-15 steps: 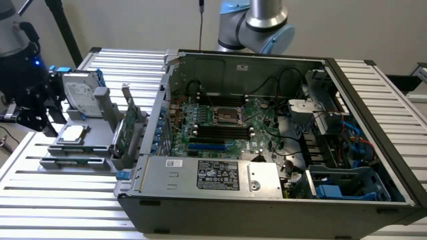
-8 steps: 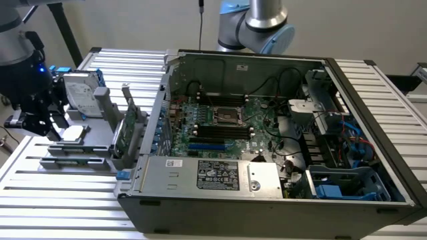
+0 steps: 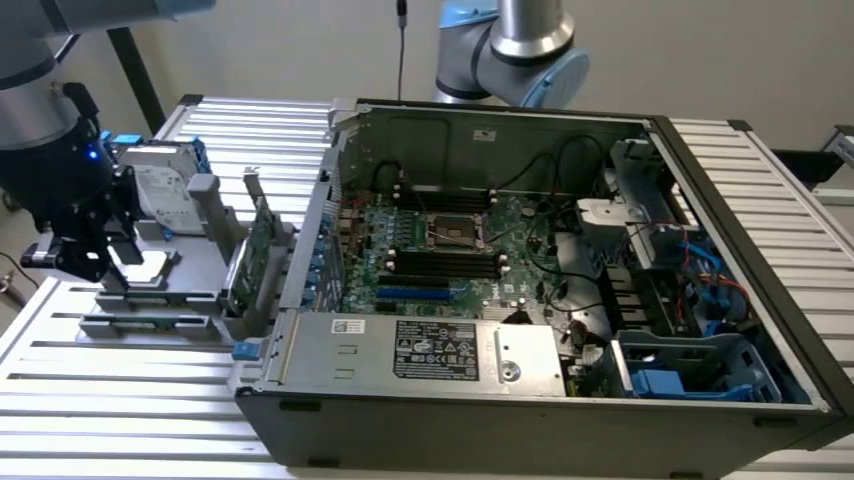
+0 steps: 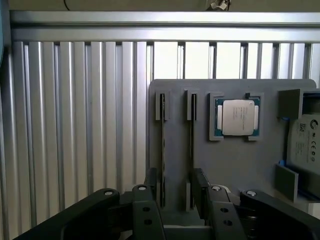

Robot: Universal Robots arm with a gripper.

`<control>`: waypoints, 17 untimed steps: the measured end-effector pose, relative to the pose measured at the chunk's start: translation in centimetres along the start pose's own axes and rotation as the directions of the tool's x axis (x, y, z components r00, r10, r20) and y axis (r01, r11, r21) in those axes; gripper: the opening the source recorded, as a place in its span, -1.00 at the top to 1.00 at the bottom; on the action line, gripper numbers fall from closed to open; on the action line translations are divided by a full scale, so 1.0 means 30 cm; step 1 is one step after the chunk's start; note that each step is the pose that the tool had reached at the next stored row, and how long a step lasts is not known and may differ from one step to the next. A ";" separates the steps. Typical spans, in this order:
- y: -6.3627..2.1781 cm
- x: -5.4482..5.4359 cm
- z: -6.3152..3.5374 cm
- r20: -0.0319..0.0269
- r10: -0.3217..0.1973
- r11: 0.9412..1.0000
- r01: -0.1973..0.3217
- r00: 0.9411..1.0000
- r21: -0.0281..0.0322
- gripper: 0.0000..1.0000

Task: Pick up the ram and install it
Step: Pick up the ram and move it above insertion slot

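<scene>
Overhead, tool, fingers apart & holding nothing, hung over grey holder on slatted surface. Ram stood edge-up in holder slot, beside 2nd stick; CPU nearby.

You have the computer case on the slatted table, motherboard flat inside it, parts tray at the exterior view's left of the case, two ram sticks side by side on the tray, processor just beside them, hard drive past the processor, gripper above the sticks' end.
</scene>
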State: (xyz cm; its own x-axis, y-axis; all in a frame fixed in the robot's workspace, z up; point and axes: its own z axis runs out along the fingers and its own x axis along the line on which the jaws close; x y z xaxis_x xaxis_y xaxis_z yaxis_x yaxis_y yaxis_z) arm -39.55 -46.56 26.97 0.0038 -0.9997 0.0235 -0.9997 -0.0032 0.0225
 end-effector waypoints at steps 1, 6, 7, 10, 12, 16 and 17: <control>0.000 0.000 0.006 0.000 0.000 1.000 0.000 1.000 0.000 0.16; -0.001 -0.001 0.036 0.000 -0.001 1.000 0.001 1.000 0.000 0.16; -0.001 -0.001 0.042 0.000 -0.001 1.000 0.001 1.000 0.000 0.16; -0.001 0.001 0.056 0.000 -0.001 1.000 0.001 1.000 0.000 0.16; -0.001 0.002 0.059 0.000 -0.001 1.000 0.001 1.000 0.000 0.16; 0.001 0.004 0.062 0.001 -0.001 1.000 0.001 1.000 0.000 0.16; 0.001 0.004 0.062 0.001 -0.001 1.000 0.001 1.000 0.000 0.16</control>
State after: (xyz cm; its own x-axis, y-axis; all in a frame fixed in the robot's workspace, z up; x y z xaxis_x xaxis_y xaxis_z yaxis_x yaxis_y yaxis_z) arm -39.62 -46.74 25.11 0.0050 -0.9997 0.0228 -0.9997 -0.0045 0.0222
